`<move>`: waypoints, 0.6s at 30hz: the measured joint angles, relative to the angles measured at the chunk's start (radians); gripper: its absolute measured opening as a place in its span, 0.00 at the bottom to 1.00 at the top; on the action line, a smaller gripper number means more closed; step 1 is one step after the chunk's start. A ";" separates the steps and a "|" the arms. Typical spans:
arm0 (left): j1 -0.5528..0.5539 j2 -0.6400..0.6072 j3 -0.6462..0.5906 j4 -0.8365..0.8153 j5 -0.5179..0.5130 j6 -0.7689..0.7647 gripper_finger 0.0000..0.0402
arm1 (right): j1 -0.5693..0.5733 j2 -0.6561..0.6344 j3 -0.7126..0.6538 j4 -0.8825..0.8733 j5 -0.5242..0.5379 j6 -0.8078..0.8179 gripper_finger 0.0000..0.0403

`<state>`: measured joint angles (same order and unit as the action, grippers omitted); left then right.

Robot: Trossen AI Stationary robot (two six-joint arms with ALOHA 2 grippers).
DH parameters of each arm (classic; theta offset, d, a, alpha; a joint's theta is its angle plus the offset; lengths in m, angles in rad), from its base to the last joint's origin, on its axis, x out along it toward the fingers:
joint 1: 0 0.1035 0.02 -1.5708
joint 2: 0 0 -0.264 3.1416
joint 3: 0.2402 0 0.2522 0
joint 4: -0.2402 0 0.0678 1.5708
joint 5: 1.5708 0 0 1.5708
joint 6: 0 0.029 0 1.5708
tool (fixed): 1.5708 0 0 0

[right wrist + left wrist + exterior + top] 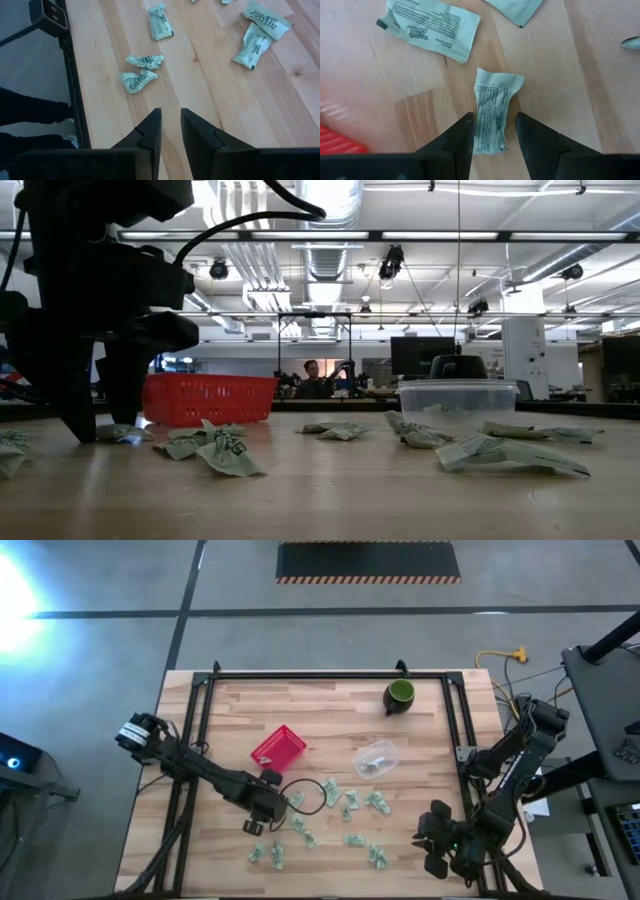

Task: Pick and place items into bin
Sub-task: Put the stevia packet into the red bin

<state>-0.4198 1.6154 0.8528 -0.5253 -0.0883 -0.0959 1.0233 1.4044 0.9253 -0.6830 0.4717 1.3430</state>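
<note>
Several pale green-and-white wrapped items [345, 810] lie scattered on the near half of the wooden table. My left gripper [262, 818] points down over one of them. Its fingers [466, 131] stand open on either side of that item [495, 95], which lies flat on the wood. In the low view its fingertips [78, 430] reach down to the table top. The red bin [278, 747] stands just beyond it. My right gripper [430, 840] hovers near the table's right front edge, its fingers [150, 131] a narrow gap apart with nothing between them.
A clear plastic tub [376, 758] sits mid-table and a dark green cup [400, 695] at the far right. A black cable loop [310, 790] lies beside my left gripper. Black frame rails [458, 730] run along the table's sides. A person [313, 375] stands far behind.
</note>
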 joint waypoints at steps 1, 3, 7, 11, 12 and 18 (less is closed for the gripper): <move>0.000 0.000 0.000 0.000 -0.001 -0.001 0.29 | 0.000 0.000 0.000 0.000 0.000 0.000 0.16; -0.001 0.000 0.000 0.000 0.001 -0.002 0.25 | 0.000 0.000 0.000 0.000 0.000 0.000 0.16; -0.001 0.000 0.000 0.000 0.005 -0.017 0.15 | 0.000 0.000 0.000 0.000 0.000 0.000 0.16; -0.001 0.001 0.005 -0.007 0.000 -0.047 0.09 | 0.000 0.000 0.000 0.000 0.000 0.000 0.16; 0.000 0.001 0.007 -0.010 -0.004 -0.057 0.08 | 0.000 0.000 0.000 0.000 0.000 0.000 0.16; 0.000 -0.037 0.042 -0.025 -0.021 -0.108 0.03 | 0.000 0.000 0.000 0.000 0.000 -0.004 0.15</move>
<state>-0.4198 1.5787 0.8950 -0.5504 -0.1095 -0.2036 1.0233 1.4044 0.9253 -0.6834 0.4721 1.3395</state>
